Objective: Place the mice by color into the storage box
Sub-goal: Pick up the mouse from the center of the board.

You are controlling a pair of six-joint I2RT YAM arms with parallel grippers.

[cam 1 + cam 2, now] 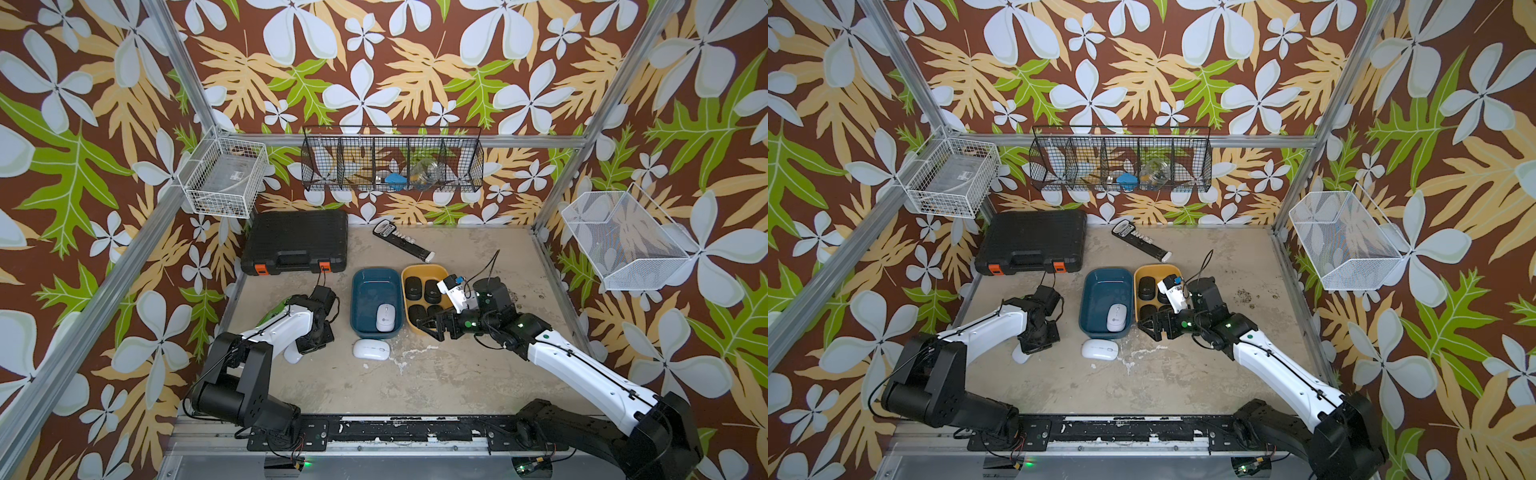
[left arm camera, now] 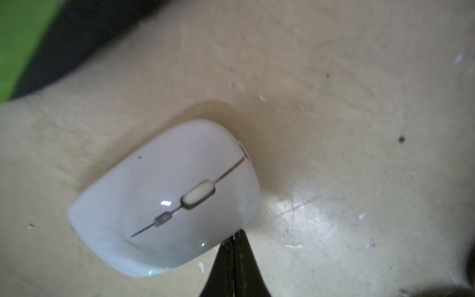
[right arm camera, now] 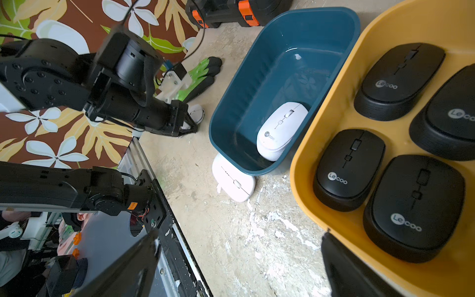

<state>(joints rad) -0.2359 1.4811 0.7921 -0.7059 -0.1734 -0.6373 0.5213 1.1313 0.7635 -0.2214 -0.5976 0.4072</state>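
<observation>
The storage box is two tubs side by side, a blue one (image 1: 356, 299) and a yellow one (image 1: 405, 305). Several black mice (image 3: 349, 169) lie in the yellow tub. One white mouse (image 1: 385, 317) lies in the blue tub. A second white mouse (image 1: 371, 349) rests on the table against the blue tub's front. Further left lies a third white mouse (image 2: 164, 195). My left gripper (image 2: 235, 236) is shut, its tips pressed together at this mouse's edge with nothing between them. My right gripper (image 3: 240, 232) stands open over the yellow tub's front rim, empty.
A black tool case (image 1: 295, 243) and a long black strip (image 1: 403, 241) lie at the back of the table. A green glove (image 3: 200, 77) lies behind the left arm. Wire baskets (image 1: 392, 164) hang on the walls. A metal rail (image 1: 374, 432) borders the front.
</observation>
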